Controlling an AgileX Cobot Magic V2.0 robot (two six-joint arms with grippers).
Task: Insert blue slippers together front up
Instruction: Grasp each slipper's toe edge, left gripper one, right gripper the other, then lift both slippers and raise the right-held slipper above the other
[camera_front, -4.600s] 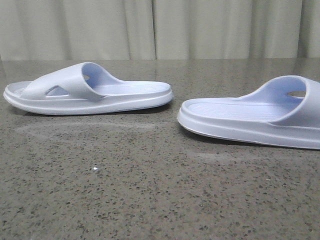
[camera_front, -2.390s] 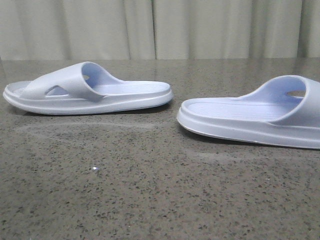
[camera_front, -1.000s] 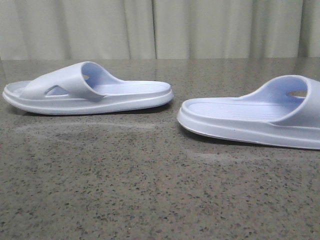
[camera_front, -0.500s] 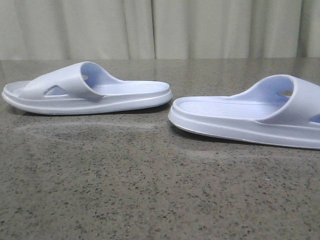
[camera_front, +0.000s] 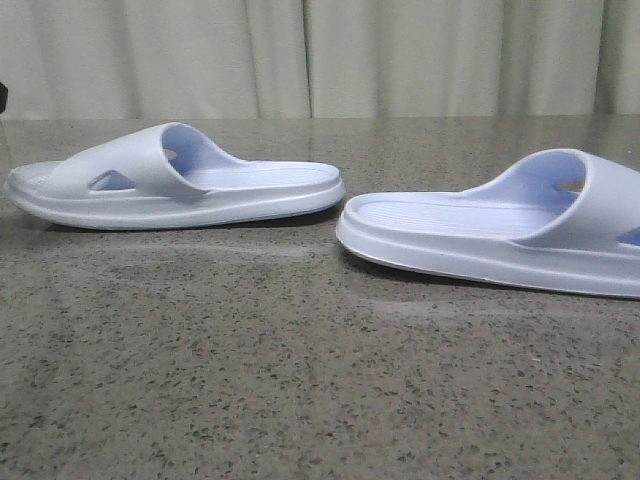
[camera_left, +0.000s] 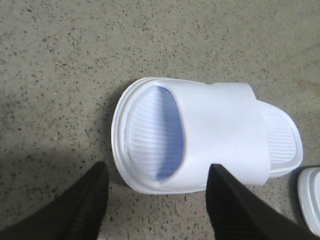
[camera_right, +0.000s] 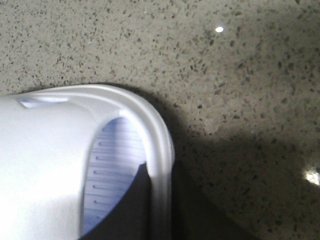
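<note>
Two blue slippers on the speckled grey bench (camera_front: 300, 380), pale curtain (camera_front: 320, 55) behind: left slipper (camera_front: 180, 180) and right slipper (camera_front: 500, 235) lie soles down, heels nearly meeting mid-bench but apart. Left gripper (camera_left: 155, 200) hangs over the left slipper's toe end, fingers (camera_left: 92, 200) spread wide, nothing between them. Right gripper's fingers (camera_right: 137, 210) sit at the right slipper's toe rim, one inside the opening; grip cannot be told.

I see soft, even light in front view, w/ thin shadows under both slippers (camera_front: 180, 180). The table (camera_front: 300, 380) has pale shiny streaks. Left wrist pic is sharp, dark shadow in one corner. Right wrist pic is blurry up close; strap (camera_right: 40, 165) glows white, w/ big dark shadow beside it.
</note>
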